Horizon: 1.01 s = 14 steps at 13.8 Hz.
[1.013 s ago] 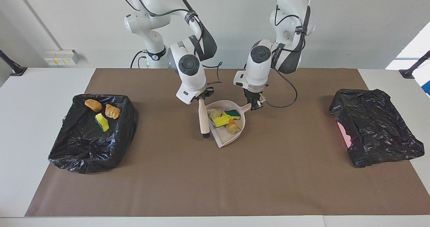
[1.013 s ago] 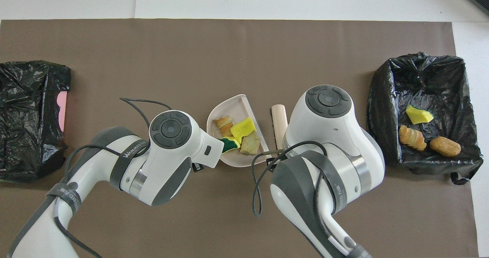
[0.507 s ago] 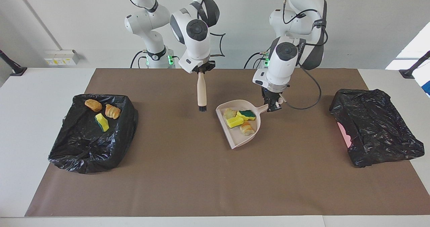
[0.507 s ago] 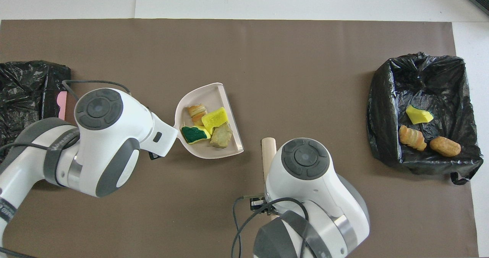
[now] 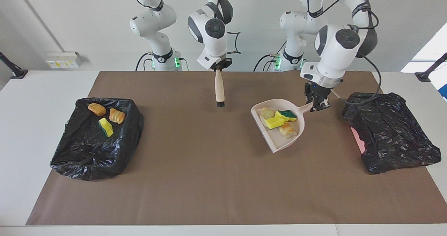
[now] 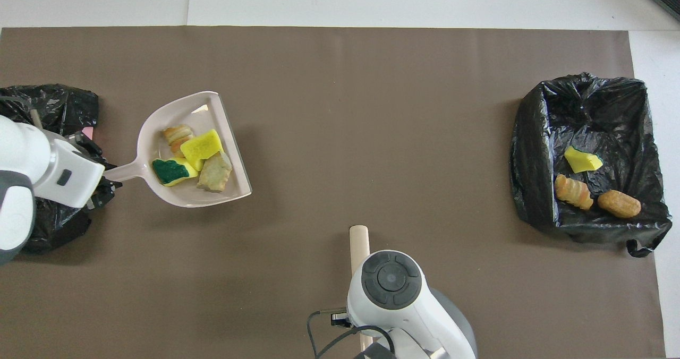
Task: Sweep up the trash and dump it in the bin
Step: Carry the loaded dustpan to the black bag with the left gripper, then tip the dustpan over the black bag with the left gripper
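Note:
My left gripper (image 5: 317, 107) (image 6: 106, 174) is shut on the handle of the pale pink dustpan (image 5: 277, 141) (image 6: 180, 109), which hangs level over the mat beside the closed-looking black bin (image 5: 391, 131) (image 6: 48, 114) at the left arm's end. Several pieces of trash lie in the pan: a yellow sponge (image 5: 274, 122) (image 6: 202, 145), a green-faced sponge (image 5: 288, 114) (image 6: 169, 171) and two tan lumps (image 5: 287, 129). My right gripper (image 5: 218, 67) is shut on a wooden brush (image 5: 219, 87) (image 6: 358, 242), which hangs roughly level over the mat with its bristles down.
An open black-lined bin (image 5: 87, 152) (image 6: 536, 152) at the right arm's end holds three pieces: a bread lump (image 5: 96, 109), a croissant-like lump (image 5: 117, 115) and a yellow sponge (image 5: 105, 127). A brown mat (image 5: 209, 180) covers the table.
My left gripper lifted the loaded dustpan and carried it toward the left arm's end bin. My right gripper moved the brush away from the pan and drew it back toward the robots.

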Available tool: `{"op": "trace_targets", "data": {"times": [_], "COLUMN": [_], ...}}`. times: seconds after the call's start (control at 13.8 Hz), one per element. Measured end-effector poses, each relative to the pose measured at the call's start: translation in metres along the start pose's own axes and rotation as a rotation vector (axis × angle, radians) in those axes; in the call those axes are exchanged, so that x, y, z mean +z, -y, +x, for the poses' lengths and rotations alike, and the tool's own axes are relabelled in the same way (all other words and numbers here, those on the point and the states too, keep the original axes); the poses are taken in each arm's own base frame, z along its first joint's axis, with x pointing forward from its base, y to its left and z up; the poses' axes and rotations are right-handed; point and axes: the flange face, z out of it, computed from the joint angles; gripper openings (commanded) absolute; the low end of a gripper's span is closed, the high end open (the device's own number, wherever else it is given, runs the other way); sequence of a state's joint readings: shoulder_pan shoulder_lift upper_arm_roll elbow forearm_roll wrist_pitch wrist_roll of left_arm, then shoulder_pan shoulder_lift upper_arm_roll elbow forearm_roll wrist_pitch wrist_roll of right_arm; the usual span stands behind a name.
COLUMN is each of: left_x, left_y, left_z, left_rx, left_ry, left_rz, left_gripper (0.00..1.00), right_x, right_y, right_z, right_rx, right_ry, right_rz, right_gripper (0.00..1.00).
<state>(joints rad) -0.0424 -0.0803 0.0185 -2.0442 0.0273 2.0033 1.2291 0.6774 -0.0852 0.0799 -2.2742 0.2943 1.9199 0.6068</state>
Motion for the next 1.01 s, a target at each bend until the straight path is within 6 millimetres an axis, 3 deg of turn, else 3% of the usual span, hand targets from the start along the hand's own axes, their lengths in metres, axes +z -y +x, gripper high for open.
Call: {"op": "trace_targets", "data": {"times": [0.14, 0.29, 0.43, 0.65, 0.72, 0.87, 0.94, 1.01], "left_x": [-0.011, -0.018, -0.029, -0.053, -0.059, -0.062, -0.062, -0.061], "left_y": [0.020, 0.032, 0.035, 0.028, 0.025, 0.020, 0.019, 0.019], "left_z": [-0.063, -0.144, -0.223, -0.312, -0.333, -0.358, -0.365, -0.368], "left_rx": [-0.078, -0.222, -0.352, -0.503, -0.539, -0.556, -0.530, -0.492], "left_ry": [-0.001, 0.005, 0.011, 0.024, 0.028, 0.069, 0.122, 0.183], "left_rz": [0.022, 0.038, 0.063, 0.120, 0.134, 0.139, 0.134, 0.128], "left_gripper": [0.00, 0.00, 0.00, 0.00, 0.00, 0.00, 0.00, 0.00], "right_x": [0.011, 0.019, 0.031, 0.045, 0.048, 0.054, 0.055, 0.056], "right_y": [-0.002, -0.001, 0.004, 0.008, 0.008, 0.006, 0.005, 0.005], "right_z": [0.001, 0.004, 0.006, 0.008, 0.010, 0.012, 0.012, 0.012], "right_rx": [0.038, 0.067, 0.069, 0.067, 0.070, 0.075, 0.076, 0.074], "right_ry": [0.000, -0.005, -0.009, -0.008, -0.020, -0.034, -0.034, -0.034], "right_rz": [0.020, 0.042, 0.039, 0.030, 0.036, 0.043, 0.042, 0.041], "right_gripper": [0.00, 0.00, 0.00, 0.00, 0.19, 0.80, 1.00, 1.00]}}
